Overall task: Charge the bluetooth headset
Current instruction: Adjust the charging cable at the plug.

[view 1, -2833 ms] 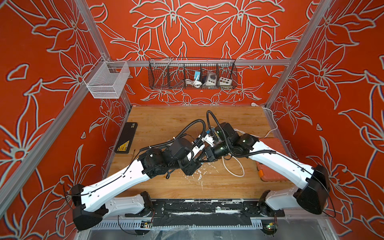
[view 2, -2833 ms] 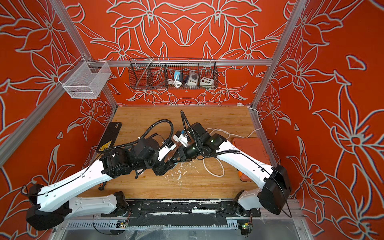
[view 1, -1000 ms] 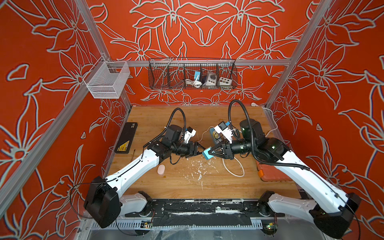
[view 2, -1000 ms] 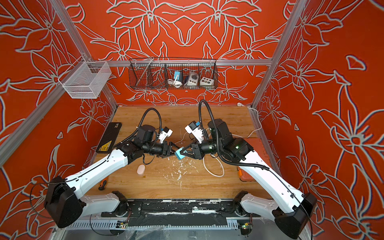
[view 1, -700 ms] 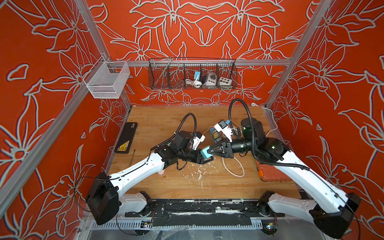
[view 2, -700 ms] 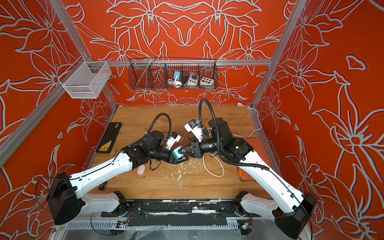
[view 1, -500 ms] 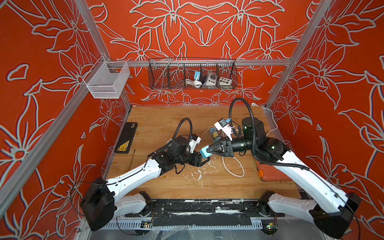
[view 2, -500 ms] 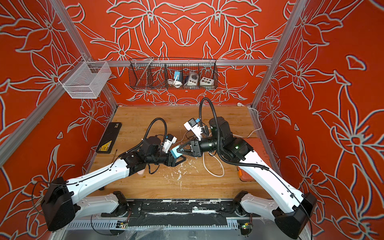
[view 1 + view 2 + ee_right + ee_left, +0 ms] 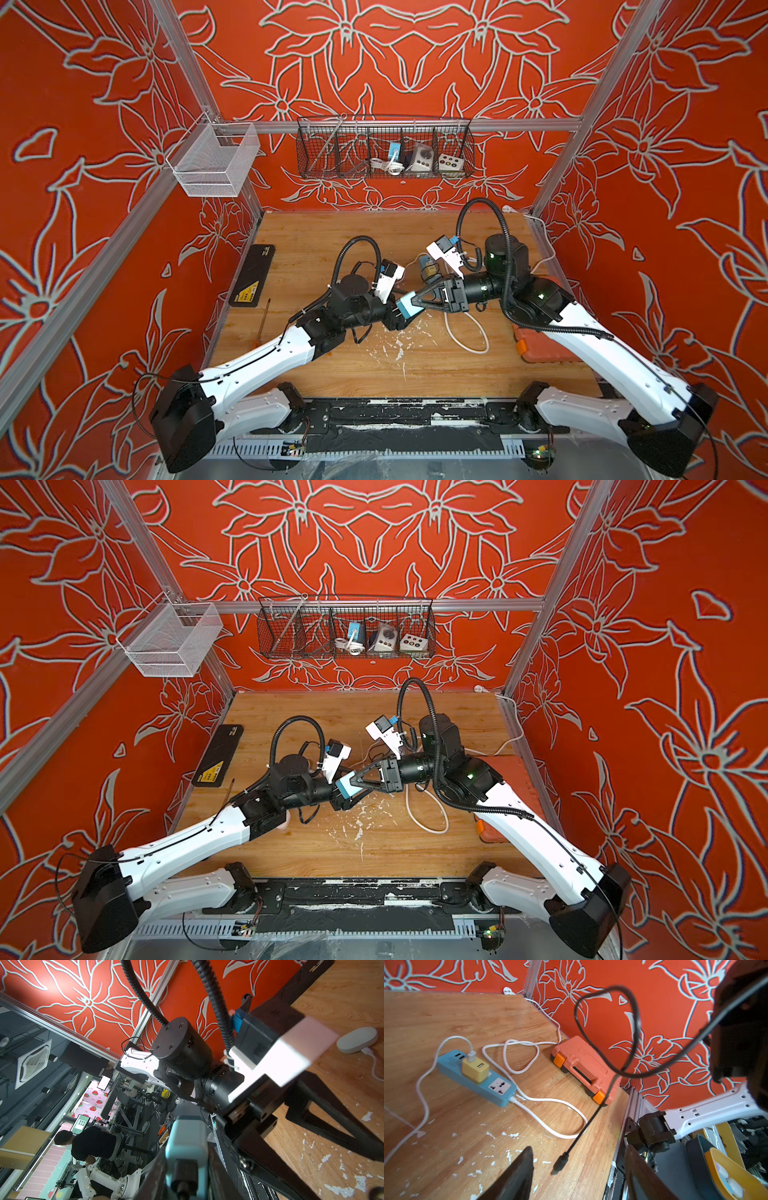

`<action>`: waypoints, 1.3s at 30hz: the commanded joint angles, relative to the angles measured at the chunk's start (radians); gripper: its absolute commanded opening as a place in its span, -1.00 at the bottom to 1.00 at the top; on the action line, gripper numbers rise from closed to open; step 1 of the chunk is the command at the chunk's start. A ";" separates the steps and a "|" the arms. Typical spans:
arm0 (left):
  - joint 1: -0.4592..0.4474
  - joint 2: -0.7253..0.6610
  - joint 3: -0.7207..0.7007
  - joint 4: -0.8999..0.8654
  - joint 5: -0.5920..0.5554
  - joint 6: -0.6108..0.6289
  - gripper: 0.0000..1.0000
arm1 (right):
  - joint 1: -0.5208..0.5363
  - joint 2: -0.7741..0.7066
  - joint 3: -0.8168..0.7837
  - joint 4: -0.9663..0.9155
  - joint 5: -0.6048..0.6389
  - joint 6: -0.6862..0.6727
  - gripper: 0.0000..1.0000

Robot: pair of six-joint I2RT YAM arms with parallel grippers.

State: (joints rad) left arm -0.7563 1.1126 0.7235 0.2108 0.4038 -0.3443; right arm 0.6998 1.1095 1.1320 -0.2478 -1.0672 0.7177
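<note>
1. Wooden tabletop (image 9: 332, 237) inside orange flowered walls. A blue power strip (image 9: 500, 1086) lies on it with a yellow adapter (image 9: 475, 1068) plugged in, and an orange tool case (image 9: 581, 1064) sits against the wall.
2. My right gripper (image 9: 415, 299) is clamped on a teal adapter (image 9: 187, 1136), which it holds above the middle of the table in both top views.
3. A black cable (image 9: 634, 1028) is plugged into that adapter and loops down; its free plug hangs in the air between my left gripper's open jaws.
4. My left gripper (image 9: 578, 1147) is released, jaws apart with nothing gripped. In both top views its tips sit just beside the teal adapter.
5. I see the headset case (image 9: 356, 1042), pale and oval, lying on the table beyond the left arm. A white cable (image 9: 374, 1066) runs to it.
</note>
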 commanded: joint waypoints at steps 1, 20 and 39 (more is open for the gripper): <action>-0.020 0.024 0.010 0.079 0.074 0.048 0.34 | -0.007 -0.009 0.005 0.065 -0.040 0.040 -0.84; -0.058 0.129 0.093 0.049 0.058 0.050 -0.79 | -0.009 -0.030 -0.005 0.107 -0.045 0.076 -0.83; -0.059 0.089 0.083 0.019 -0.092 0.096 0.11 | -0.023 -0.054 -0.027 0.135 -0.052 0.105 -0.83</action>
State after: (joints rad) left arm -0.8116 1.2148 0.8017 0.2173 0.3553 -0.2874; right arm 0.6804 1.0805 1.1141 -0.1665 -1.1004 0.8009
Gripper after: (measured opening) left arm 0.542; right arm 0.297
